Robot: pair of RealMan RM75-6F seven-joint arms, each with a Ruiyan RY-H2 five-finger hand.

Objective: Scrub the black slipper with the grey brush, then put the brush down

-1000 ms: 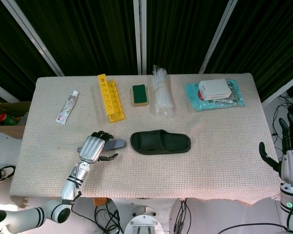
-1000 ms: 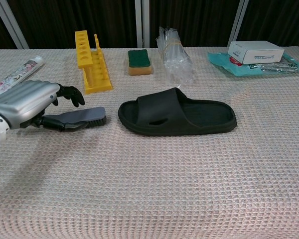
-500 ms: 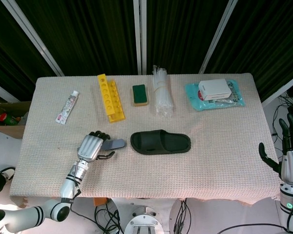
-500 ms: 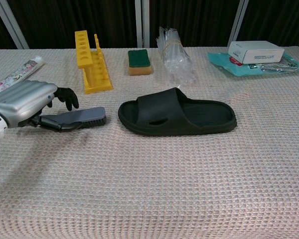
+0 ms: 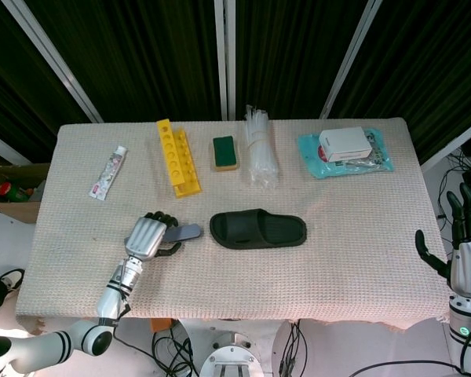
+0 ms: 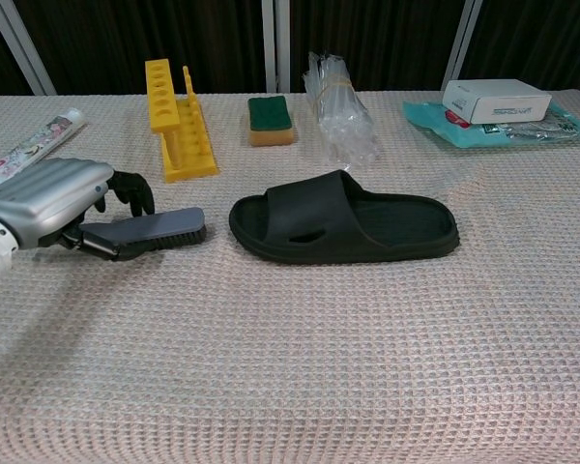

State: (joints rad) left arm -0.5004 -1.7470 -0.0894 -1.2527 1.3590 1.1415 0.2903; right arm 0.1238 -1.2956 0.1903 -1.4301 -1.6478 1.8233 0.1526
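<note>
The black slipper [image 5: 258, 229] [image 6: 345, 230] lies flat near the table's middle, toe end pointing left. Just left of it, the grey brush [image 5: 185, 232] [image 6: 148, 232] rests on the cloth, bristles down. My left hand [image 5: 146, 237] [image 6: 45, 201] closes around its handle: the dark fingers [image 6: 129, 189] curl over the far side and the thumb tucks in beneath. My right hand [image 5: 469, 236] stands off the table's right edge in the head view, fingers spread and upright, holding nothing.
Along the far side lie a toothpaste tube [image 5: 108, 172], a yellow rack [image 5: 177, 156], a green sponge [image 5: 224, 151], a bundle of clear plastic strips [image 5: 261, 147], and a white box [image 5: 345, 144] on a teal packet [image 5: 309, 161]. A woven mat [image 5: 345, 251] covers the table.
My left hand's thumb, earlier stretched along the brush, has drawn in under the handle and the fingers have curled tighter. The slipper and right hand have not moved.
</note>
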